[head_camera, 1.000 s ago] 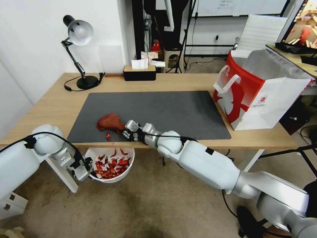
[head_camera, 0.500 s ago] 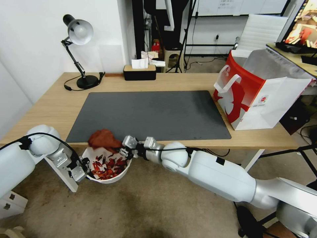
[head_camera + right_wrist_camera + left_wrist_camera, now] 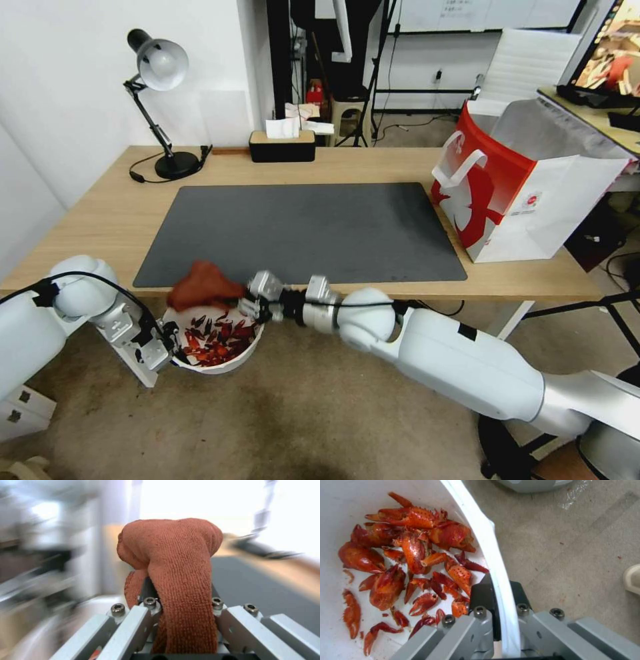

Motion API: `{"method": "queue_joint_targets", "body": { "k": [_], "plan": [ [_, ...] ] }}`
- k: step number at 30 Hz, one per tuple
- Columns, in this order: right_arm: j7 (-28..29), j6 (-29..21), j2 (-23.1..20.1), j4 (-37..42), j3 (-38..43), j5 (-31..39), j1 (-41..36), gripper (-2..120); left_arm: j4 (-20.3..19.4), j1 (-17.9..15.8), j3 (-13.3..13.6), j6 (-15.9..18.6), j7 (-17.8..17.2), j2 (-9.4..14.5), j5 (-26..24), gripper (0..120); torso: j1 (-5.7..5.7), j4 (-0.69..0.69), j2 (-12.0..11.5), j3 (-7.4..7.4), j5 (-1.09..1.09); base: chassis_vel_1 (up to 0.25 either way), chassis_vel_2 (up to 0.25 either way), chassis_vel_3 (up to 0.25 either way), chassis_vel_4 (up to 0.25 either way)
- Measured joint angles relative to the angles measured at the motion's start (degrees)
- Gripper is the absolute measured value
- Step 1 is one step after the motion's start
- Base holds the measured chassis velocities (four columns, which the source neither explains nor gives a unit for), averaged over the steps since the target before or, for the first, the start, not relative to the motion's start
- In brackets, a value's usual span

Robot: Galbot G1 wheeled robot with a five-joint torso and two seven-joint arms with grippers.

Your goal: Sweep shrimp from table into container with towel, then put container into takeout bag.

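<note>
The right end effector (image 3: 248,301) hung just past the near edge of the counter (image 3: 100,213), at its left end. It was clamped on the towel (image 3: 200,283). The towel bunched up to the left of it, right over the far rim of the container (image 3: 217,365). In the right wrist view the towel (image 3: 176,562) was squeezed between the two fingers and bulged out past their tips.

The container sat lower than the counter top, just off its near edge, over the floor. The left end effector (image 3: 168,341) was on the container's left side. It was clamped on the rim: in the left wrist view one finger (image 3: 482,597) was inside the white wall and the other was outside.

The shrimp (image 3: 215,333) lay in a red pile inside the container. Up close, the shrimp (image 3: 410,562) reached almost to the inside finger.

The takeout bag (image 3: 520,193) stood on the right end of the counter, well apart from both end effectors. Its top was open.
</note>
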Motion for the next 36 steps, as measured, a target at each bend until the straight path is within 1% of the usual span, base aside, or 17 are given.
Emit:
{"method": "queue_joint_targets", "body": {
  "k": [1,2,3,4,8,12,14,16,23,25,26,28,29,32,33,34,36],
  "plan": [
    [0.0,0.0,0.0,0.0,0.0,0.0,0.0,8,0.0,0.0,0.0,0.0,0.0,0.0,0.0,0,0.0,0.0,0.0,0.0,0.0,0.0,0.0,0.0,0.0],
    [4.0,-1.1,0.0,-0.3,2.7,-0.9,0.0,8,-0.2,0.5,-0.4,0.0,0.0,0.1,0.0,0,0.0,0.0,0.0,0.0,0.01,0.0,0.0,0.0,0.0],
    [6.3,-2.4,-0.2,-0.5,4.2,-1.2,0.0,8,-0.3,0.9,-0.7,0.0,0.0,0.2,0.0,0,0.0,0.0,0.0,0.0,0.01,0.0,0.0,0.0,0.0],
    [6.3,-2.4,-0.2,-0.5,4.2,-1.2,0.0,8,-0.3,0.9,-0.7,0.0,0.0,0.2,0.0,0,0.0,0.0,0.0,0.0,0.01,0.0,0.0,0.0,0.0],
    [19.6,-12.6,-3.9,0.1,12.8,0.2,-2.3,8,-1.8,3.4,-2.1,0.1,-0.1,0.4,0.6,0,0.0,-0.02,0.0,0.0,0.01,0.0,0.0,0.0,0.0],
    [22.5,-15.2,-5.7,0.6,15.0,1.6,-4.1,8,-2.3,3.9,-2.3,0.1,-0.1,0.4,1.1,0,0.0,-0.03,0.0,0.0,0.02,0.0,0.0,0.0,0.0],
    [25.2,-17.2,-7.4,1.1,17.5,2.5,-7.0,8,-2.6,4.1,-2.3,0.0,-0.1,0.4,1.6,0,0.0,-0.03,0.0,0.0,0.02,0.0,0.0,0.0,0.0],
    [26.3,-18.1,-7.8,1.1,19.5,3.2,-9.6,8,-2.6,4.1,-2.2,0.0,-0.1,0.2,2.2,0,0.0,-0.03,0.0,0.0,0.03,0.0,0.0,0.0,0.0],
    [25.7,-17.8,-8.2,1.0,22.2,4.8,-13.2,8,-3.3,4.3,-2.0,-0.1,-0.1,0.1,2.8,0,0.0,0.0,0.0,0.0,0.02,0.0,0.0,0.0,0.0],
    [24.6,-18.6,-9.0,2.0,22.9,5.7,-13.8,16,-3.5,4.3,-1.9,-0.1,-0.1,0.1,2.9,0,0.0,0.0,0.0,-0.01,0.02,0.0,0.0,0.0,0.0],
    [24.6,-18.6,-9.0,2.0,22.9,5.7,-13.8,16,-3.5,4.3,-1.9,-0.1,-0.1,0.1,2.9,0,0.0,0.0,0.0,-0.01,0.02,0.0,0.0,0.0,0.0],
    [24.3,-21.2,-10.0,3.1,23.7,6.5,-14.0,25,-3.8,4.3,-1.8,0.0,-0.1,0.1,3.0,0,0.0,0.0,0.0,0.0,0.02,0.0,0.0,0.0,0.0],
    [24.3,-21.2,-10.0,3.1,23.7,6.5,-14.0,25,-3.8,4.3,-1.8,0.0,-0.1,0.1,3.0,0,0.0,0.0,0.0,0.0,0.02,0.0,0.0,0.0,0.0],
    [24.3,-25.1,-11.8,4.6,24.7,6.8,-14.1,40,-4.4,4.2,-1.8,0.4,-0.1,0.2,3.0,0,0.0,-0.02,0.0,0.0,0.02,0.0,0.0,0.0,0.0],
    [24.3,-25.1,-11.8,4.6,24.7,6.8,-14.1,40,-4.4,4.2,-1.8,0.4,-0.1,0.2,3.0,0,0.0,-0.02,0.0,0.0,0.02,0.0,0.0,0.0,0.0],
    [24.3,-25.6,-12.1,4.8,24.9,6.8,-14.1,44,-4.4,4.2,-1.8,0.4,-0.1,0.2,3.0,0,0.0,-0.02,0.0,-0.01,0.02,0.0,0.0,0.0,0.0],
    [24.6,-26.7,-12.7,5.0,25.3,6.8,-13.9,57,-4.5,4.3,-1.8,0.5,-0.1,0.2,3.1,0,0.0,0.0,0.0,0.0,0.01,0.0,0.0,0.0,0.0]
  ]
}}
